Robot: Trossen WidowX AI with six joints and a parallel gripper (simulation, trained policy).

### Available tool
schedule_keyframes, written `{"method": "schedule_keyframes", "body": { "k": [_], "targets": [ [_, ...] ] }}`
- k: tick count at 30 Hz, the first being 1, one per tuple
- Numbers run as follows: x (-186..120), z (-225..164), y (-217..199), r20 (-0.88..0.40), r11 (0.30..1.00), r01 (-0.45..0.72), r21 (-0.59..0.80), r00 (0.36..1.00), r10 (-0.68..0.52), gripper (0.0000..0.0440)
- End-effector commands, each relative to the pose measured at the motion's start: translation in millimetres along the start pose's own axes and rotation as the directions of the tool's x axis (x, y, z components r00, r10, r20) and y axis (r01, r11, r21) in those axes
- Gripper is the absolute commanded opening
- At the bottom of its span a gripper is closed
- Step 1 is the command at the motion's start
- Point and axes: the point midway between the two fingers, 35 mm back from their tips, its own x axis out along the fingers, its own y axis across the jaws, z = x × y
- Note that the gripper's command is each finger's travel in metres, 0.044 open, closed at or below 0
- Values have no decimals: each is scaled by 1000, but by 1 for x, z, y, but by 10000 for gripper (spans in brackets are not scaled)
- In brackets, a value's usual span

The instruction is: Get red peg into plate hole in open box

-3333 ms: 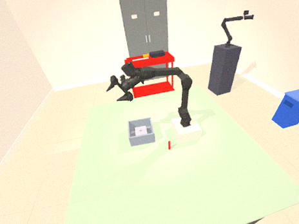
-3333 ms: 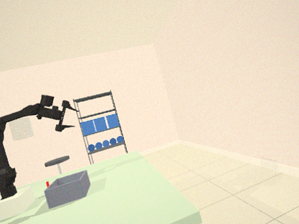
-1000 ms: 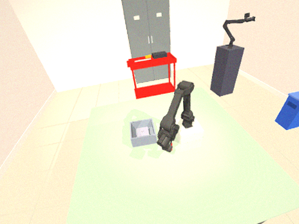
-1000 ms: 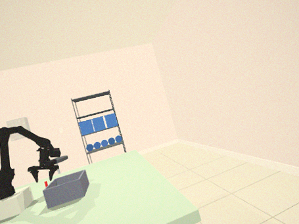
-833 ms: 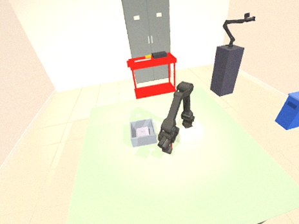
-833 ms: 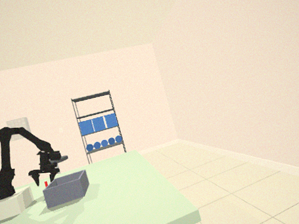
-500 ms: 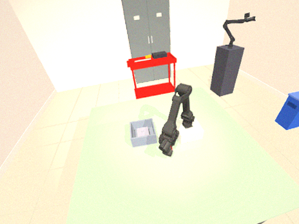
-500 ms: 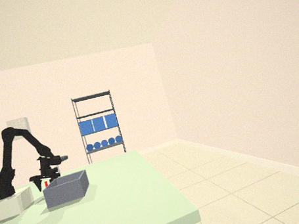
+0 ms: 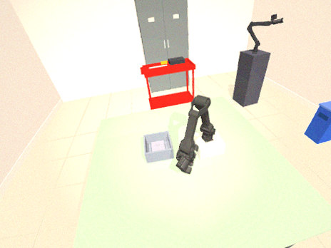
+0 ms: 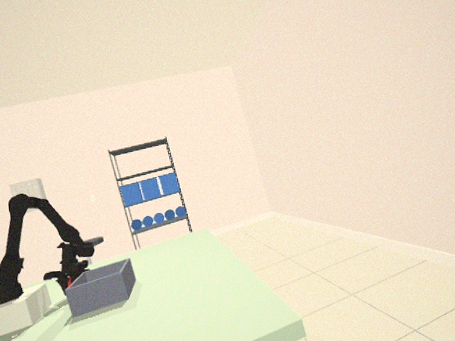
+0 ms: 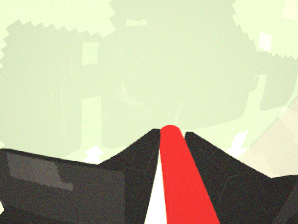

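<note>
The red peg stands between the two dark fingers of my gripper. The fingers are close together along its sides, and its lower end shows at the fingertips in the wrist view. My gripper is shut on the peg, low over the table beside the box. The peg is hidden behind the arm in the top view. The open grey box holds a pale pink plate at its bottom. The hole is too small to make out clearly.
The white base block of the arm is on the opposite side of the gripper from the box. The box walls stand up from the green table top. A red cart stands beyond the table.
</note>
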Motion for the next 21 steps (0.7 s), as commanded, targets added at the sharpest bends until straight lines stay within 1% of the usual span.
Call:
{"method": "schedule_keyframes", "body": {
  "k": [1, 13, 21],
  "targets": [
    [-8, 8, -1, 25, 1000, 8, -5, 1000, -8, 0],
    [-55, 38, -11, 98, 1000, 10, 4, 995, -10, 0],
    [-90, 65, -17, 139, 998, -12, 55, 990, 4, 0]
  ]
}}
